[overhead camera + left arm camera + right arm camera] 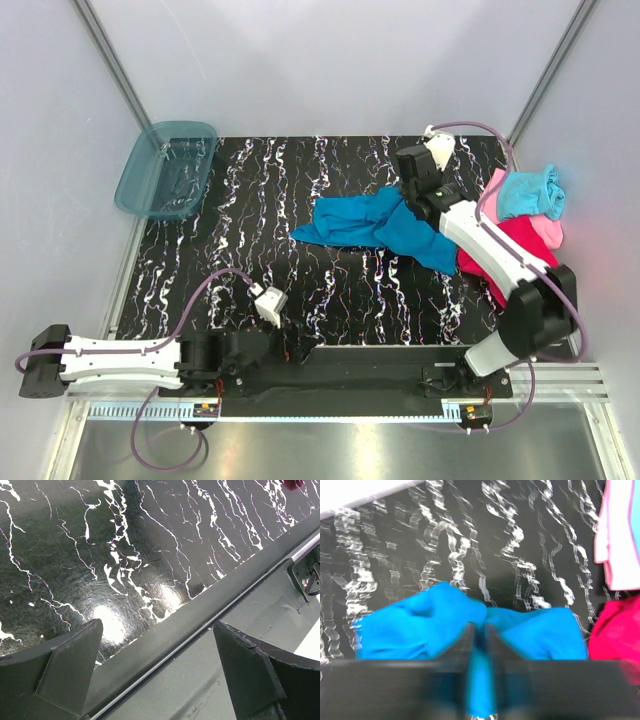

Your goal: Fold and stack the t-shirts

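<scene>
My right gripper (480,632) is empty above the blue t-shirt (365,222), with nearly closed fingers. The shirt lies crumpled on the table (260,230), spreading to both sides of me. My left gripper (157,630) gapes wide at the near table edge, well apart from the shirt.

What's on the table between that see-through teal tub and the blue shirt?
Nothing. In the top view, only bare black marbled table runs from the teal tub to the blue t-shirt.
</scene>
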Available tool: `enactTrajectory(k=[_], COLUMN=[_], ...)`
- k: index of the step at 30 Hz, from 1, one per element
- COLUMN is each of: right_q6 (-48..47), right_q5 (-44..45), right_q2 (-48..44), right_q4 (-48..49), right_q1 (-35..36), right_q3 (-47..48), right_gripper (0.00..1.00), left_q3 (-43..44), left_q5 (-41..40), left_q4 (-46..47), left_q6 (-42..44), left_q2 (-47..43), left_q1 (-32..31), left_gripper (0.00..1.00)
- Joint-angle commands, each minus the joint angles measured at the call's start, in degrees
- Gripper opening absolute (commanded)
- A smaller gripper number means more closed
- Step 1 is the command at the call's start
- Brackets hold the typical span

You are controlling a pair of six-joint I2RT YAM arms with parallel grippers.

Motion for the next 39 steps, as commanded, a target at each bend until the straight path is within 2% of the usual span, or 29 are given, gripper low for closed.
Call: enactTrajectory(k=[1,3,6,13,17,19,26,33,39], right_q6=[3.1,5.0,6.7,8.7,9.4,9.4,8.8,7.4,5.8], right_q5=[-1.3,-1.1,-2.8,-16.3,-17.2,-15.9,-9.7,-7.4,-1.4], right_q2=[4.9,6.9,4.7,-7.5,-13.0,-13.4,-5.9,2.0,7.4], right_q4=[2.3,2.3,2.3,4.7,4.1,3.8,3.8,4.2,4.6], right_q1=[-2.0,-2.3,-2.3,-2.3,-0.2,3.4,10.6,11.5,11.4], right_q3=[-1.9,-2.8,-4.8,-12.9,-20.4,-22.1,-24.9,-23.5,-20.6], right_gripper=[0.53,0.99,1.0,1.0,1.0,0.99,1.0,1.0,1.0], left_q3=[2.3,2.2,1.9,1.7,2.1,2.2,3.6,2.9,2.1], left_q5=[-2.0,-1.9,-1.9,-2.7,-2.8,-2.3,-1.8,-1.8,-1.7], left_q4=[2.2,1.8,1.3,1.3,3.0,4.1,6.5,6.4,6.2], left_q6=[-0.3,-0.4,-0.9,-1.1,-0.4,0.0,0.5,-0.4,-0.8], left_q2=[-0.2,-0.6,-1.0,0.0,1.9,3.2,7.8,7.2,5.6], left_q1=[-0.5,-0.6,-0.7,-0.7,-0.7,-0.8,-0.8,-0.8,-0.8], left_gripper=[0.99,0.99,0.99,0.99,0.99,0.99,0.99,0.99,0.99])
